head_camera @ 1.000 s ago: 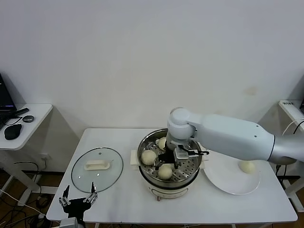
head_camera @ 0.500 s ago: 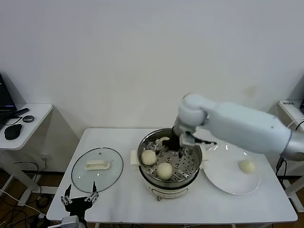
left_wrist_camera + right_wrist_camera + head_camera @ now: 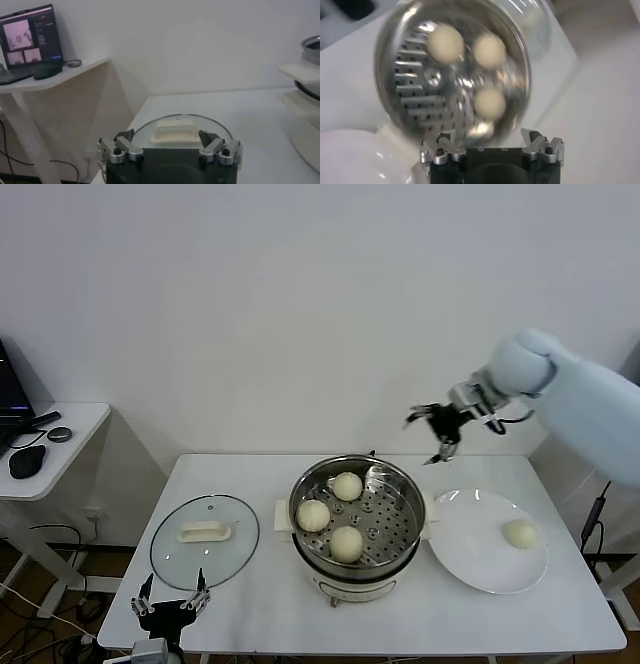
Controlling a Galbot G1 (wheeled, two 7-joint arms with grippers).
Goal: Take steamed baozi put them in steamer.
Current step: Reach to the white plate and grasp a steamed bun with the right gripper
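Watch the last bun point(image 3: 519, 533): it sits alone toward the far-right side of the plate point(image 3: 470, 556), and if you come down off-centre the smooth dough could roll or get nudged across the plate instead of seated between the fingers; squeeze too hard and it may dent. Your right gripper point(image 3: 441, 427) hangs high above the table, behind the gap between steamer point(image 3: 356, 562) and plate, jaws spread wide and empty, so the bun lies well below and to its right. Three buns point(image 3: 346, 543) already rest on the steamer's tray. Your left gripper point(image 3: 170, 604) waits open and empty beside the lid point(image 3: 204, 540).
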